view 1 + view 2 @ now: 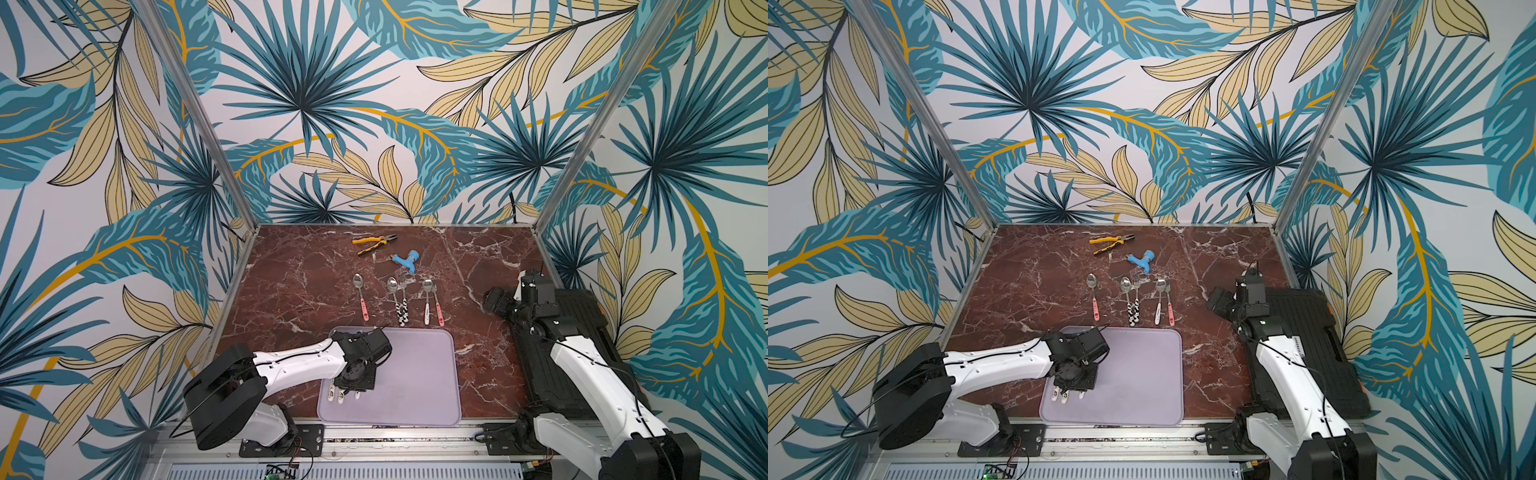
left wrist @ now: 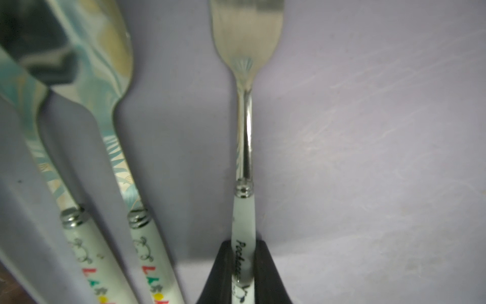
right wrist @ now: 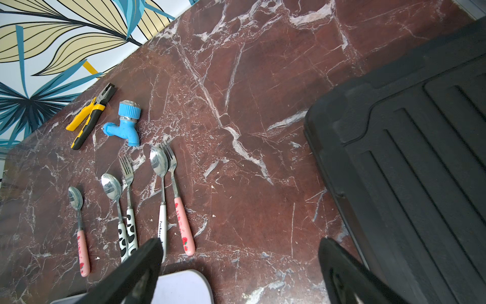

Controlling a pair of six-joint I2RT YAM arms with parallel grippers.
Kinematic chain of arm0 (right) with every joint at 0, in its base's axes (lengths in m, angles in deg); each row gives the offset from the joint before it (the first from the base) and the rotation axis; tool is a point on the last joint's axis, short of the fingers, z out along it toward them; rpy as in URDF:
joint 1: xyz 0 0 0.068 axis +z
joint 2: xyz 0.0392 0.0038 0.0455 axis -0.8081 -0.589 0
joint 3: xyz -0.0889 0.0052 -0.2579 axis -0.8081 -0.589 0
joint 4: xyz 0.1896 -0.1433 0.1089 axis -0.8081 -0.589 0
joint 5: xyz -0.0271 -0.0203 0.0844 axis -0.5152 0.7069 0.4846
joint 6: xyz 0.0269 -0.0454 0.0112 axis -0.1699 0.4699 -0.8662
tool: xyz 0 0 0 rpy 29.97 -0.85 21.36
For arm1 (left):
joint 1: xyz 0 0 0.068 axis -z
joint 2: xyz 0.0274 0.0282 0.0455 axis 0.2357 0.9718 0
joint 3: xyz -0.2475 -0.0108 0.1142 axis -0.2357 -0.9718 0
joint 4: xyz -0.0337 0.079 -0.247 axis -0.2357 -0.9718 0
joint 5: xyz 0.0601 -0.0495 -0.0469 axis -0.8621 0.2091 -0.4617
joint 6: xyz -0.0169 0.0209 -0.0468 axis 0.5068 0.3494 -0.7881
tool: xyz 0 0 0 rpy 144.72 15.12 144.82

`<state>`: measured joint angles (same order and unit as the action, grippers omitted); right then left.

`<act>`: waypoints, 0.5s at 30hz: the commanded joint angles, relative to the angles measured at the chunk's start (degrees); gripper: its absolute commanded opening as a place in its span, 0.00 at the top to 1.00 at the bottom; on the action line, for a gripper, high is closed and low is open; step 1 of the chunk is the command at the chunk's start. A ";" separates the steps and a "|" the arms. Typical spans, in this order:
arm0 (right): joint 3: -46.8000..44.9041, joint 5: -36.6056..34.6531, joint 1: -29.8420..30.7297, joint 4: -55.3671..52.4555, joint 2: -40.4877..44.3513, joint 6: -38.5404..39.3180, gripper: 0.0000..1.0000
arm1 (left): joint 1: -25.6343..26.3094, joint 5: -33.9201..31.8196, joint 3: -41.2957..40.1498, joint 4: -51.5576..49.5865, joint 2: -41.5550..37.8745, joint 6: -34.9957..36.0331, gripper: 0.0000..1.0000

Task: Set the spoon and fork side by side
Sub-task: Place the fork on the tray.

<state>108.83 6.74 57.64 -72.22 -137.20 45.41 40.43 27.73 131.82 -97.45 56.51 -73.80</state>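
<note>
the left tool (image 2: 243, 252) pinches the white-handled fork (image 2: 246, 136) by its handle at the lavender tray (image 1: 415, 374), likely leaving its tines free for laying beside the lone pink-handled spoon (image 1: 360, 297) on the tabletop (image 1: 291, 291). the right tool (image 3: 240, 243) hangs spread, empty.

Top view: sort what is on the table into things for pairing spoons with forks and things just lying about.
For the job: fork held by the left gripper; two other white-handled pieces on the purple tray; lone pink-handled spoon; cow-patterned spoon and fork; white-handled spoon beside pink-handled fork.
Lying about: pliers; blue tap; black case.
</note>
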 commanded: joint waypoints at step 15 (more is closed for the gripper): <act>-0.87 -0.83 -0.04 -1.48 0.02 0.30 0.02 | 2.10 0.85 -0.91 -2.24 -0.62 -2.80 1.00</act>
<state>108.83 6.74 57.64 -72.22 -137.20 45.43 41.89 27.53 131.82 -97.62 56.42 -75.68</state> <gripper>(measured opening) 0.978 0.157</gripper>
